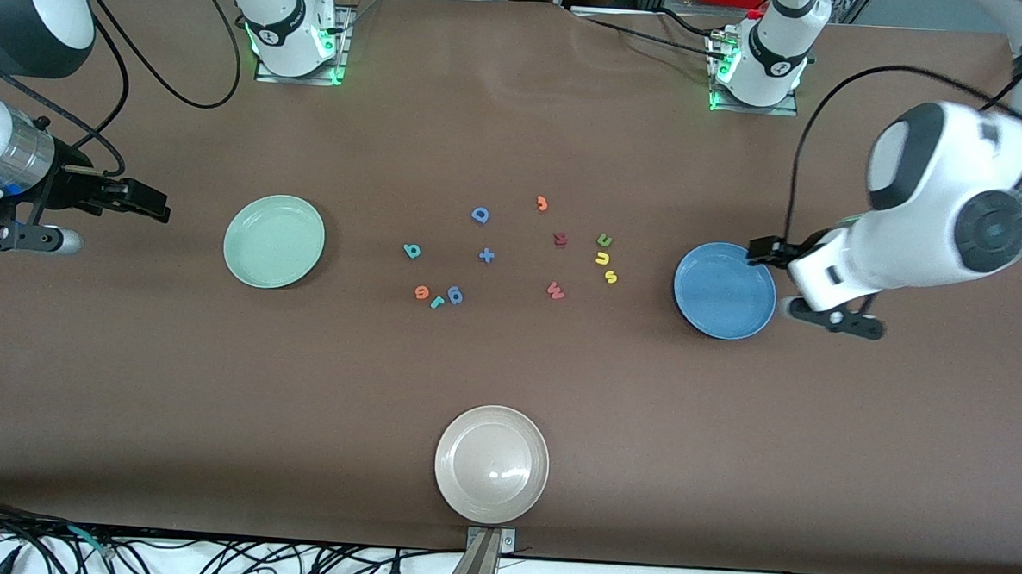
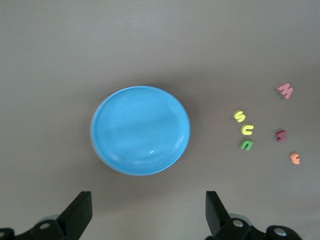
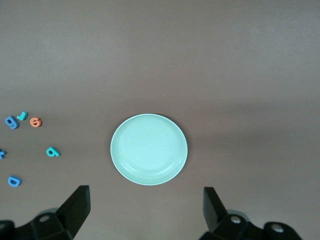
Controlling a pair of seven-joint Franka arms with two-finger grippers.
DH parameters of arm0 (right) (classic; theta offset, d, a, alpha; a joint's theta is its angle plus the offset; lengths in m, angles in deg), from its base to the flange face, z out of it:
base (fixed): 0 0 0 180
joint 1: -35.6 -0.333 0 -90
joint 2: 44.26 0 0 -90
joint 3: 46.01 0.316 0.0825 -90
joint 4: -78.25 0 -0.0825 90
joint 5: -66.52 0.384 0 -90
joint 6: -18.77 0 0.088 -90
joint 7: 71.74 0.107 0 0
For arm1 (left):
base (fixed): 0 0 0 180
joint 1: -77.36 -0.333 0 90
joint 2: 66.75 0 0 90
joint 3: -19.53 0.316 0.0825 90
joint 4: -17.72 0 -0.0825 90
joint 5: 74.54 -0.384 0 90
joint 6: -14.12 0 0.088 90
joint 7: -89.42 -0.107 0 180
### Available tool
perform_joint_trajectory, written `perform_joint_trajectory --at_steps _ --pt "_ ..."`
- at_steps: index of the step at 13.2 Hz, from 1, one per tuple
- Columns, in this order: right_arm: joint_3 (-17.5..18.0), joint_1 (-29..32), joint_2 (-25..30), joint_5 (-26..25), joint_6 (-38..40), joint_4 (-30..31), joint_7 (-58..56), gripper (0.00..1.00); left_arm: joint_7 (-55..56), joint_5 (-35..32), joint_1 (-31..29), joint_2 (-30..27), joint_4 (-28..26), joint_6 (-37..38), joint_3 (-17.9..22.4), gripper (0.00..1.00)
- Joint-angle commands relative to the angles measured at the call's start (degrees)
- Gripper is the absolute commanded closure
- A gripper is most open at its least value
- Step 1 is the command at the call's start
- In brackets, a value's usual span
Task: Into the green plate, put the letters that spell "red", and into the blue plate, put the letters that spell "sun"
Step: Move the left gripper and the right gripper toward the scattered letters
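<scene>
The green plate (image 1: 274, 241) (image 3: 149, 149) lies empty toward the right arm's end of the table. The blue plate (image 1: 725, 290) (image 2: 141, 130) lies empty toward the left arm's end. Teal d (image 1: 411, 250) (image 3: 52, 151), orange e (image 1: 422, 293) (image 3: 35, 121) and teal r (image 1: 437, 301) (image 3: 22, 116) rest mid-table. Green n (image 1: 604, 239) (image 2: 246, 145), yellow u (image 1: 602, 258) (image 2: 247, 129) and yellow s (image 1: 611, 277) (image 2: 239, 116) sit in a row beside the blue plate. My right gripper (image 1: 154, 205) (image 3: 146, 207) hangs open and empty beside the green plate. My left gripper (image 1: 764, 251) (image 2: 147, 210) hangs open and empty over the blue plate's edge.
A beige plate (image 1: 492, 464) sits near the front edge. Other letters lie mid-table: blue D (image 1: 480, 215), blue plus (image 1: 486, 255), blue g (image 1: 454, 296), orange j (image 1: 542, 204), a dark red letter (image 1: 560, 238) and red w (image 1: 555, 291).
</scene>
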Motion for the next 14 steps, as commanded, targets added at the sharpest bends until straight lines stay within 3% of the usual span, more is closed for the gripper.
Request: perform_joint_trajectory --at_steps 1,4,9,14 --pt "0.2 -0.1 -0.3 0.2 0.6 0.0 0.7 0.0 4.5 1.7 4.8 2.5 0.3 -2.2 0.4 0.0" --pt "0.2 -3.7 -2.0 0.7 -0.5 -0.2 4.2 0.0 11.6 1.7 10.2 4.5 -0.6 -5.9 0.4 0.0" --pt "0.2 -12.7 -6.6 0.8 -4.8 -0.2 19.7 0.01 15.1 1.7 11.4 0.7 -16.3 -21.9 -2.8 0.0" --pt "0.2 -22.3 -14.3 0.3 -12.8 0.4 22.0 0.01 15.8 1.6 12.1 0.9 -28.9 -40.8 -6.0 0.0"
